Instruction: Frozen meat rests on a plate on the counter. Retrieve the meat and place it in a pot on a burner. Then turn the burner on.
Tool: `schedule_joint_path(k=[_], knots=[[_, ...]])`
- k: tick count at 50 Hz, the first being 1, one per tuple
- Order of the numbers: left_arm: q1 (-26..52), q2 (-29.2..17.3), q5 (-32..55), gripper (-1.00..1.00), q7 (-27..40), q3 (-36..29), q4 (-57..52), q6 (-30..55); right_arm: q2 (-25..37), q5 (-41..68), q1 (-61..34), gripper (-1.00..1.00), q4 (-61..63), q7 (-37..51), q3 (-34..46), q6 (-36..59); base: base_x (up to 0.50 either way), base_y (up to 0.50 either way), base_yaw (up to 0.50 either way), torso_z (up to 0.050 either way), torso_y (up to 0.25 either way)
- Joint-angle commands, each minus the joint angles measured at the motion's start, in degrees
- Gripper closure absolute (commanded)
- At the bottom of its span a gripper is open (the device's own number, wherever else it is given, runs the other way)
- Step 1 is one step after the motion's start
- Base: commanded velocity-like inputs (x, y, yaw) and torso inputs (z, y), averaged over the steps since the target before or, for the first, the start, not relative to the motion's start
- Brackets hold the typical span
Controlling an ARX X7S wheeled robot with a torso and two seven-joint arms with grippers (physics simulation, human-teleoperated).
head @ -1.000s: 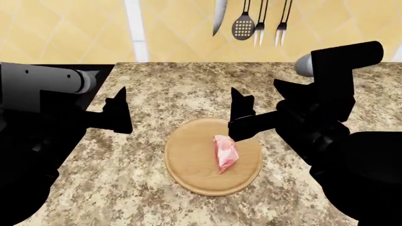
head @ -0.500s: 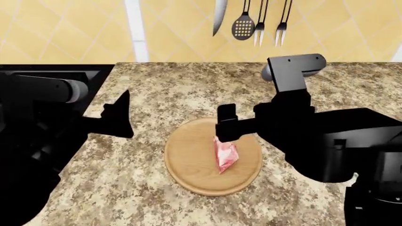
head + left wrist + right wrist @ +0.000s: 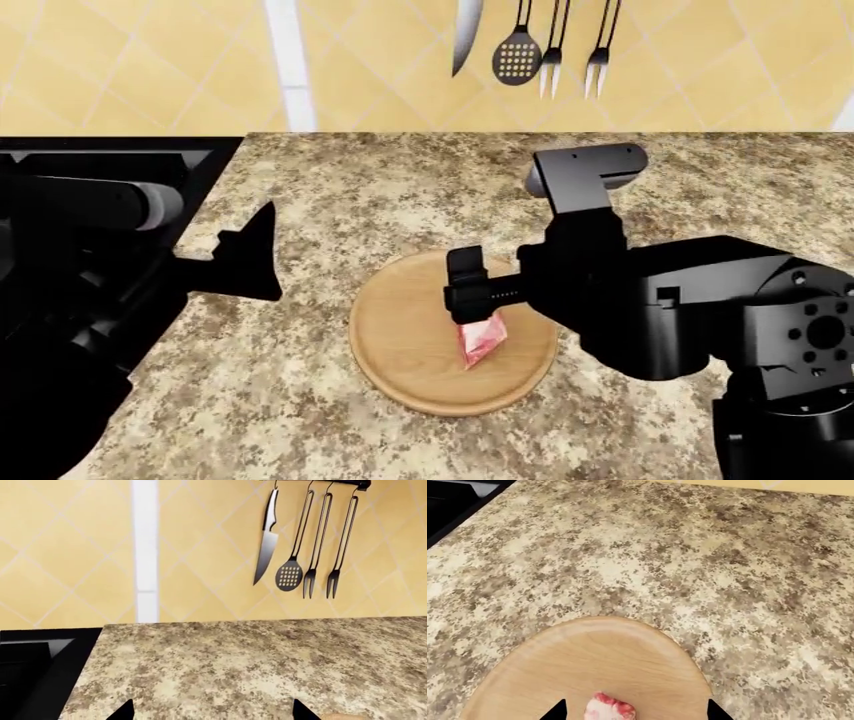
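The right claw [image 3: 470,300] (tips apart) straddles the frozen meat [image 3: 482,342]; closing off-centre could skid it across the plate [image 3: 400,350].

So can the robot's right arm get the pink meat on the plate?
Probably yes. The right gripper hangs just over the frozen meat on the plate, its jaws spread to either side of the chunk in the right wrist view, with nothing in between.

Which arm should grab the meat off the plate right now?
Right. Its claw is open and sits directly over the meat on the plate, with the fingertips straddling it in the right wrist view. The left claw is off to the side over bare counter.
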State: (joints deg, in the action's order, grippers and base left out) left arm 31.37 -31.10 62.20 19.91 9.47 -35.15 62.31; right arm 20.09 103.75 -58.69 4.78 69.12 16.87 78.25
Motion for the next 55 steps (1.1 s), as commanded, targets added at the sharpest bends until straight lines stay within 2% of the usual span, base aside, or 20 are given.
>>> schedule_joint_path(k=[1,55], knots=[[-0.7,-0.1,-1.1,-1.00,-0.9,-0.6,1.0,-1.2,-0.2,-1.5,0.4,-1.00,-1.5,-1.8,1.6,-0.4,0.00,0.00,0.00,0.000,0.000],[-4.9,-0.4,-4.4,-1.00,-3.8,-1.4,4.0,-6.4,-1.3,-5.8,3.6,-1.00,-3.4,-6.6,8.7,-2.5,0.00,0.00,0.00,0.000,0.000]])
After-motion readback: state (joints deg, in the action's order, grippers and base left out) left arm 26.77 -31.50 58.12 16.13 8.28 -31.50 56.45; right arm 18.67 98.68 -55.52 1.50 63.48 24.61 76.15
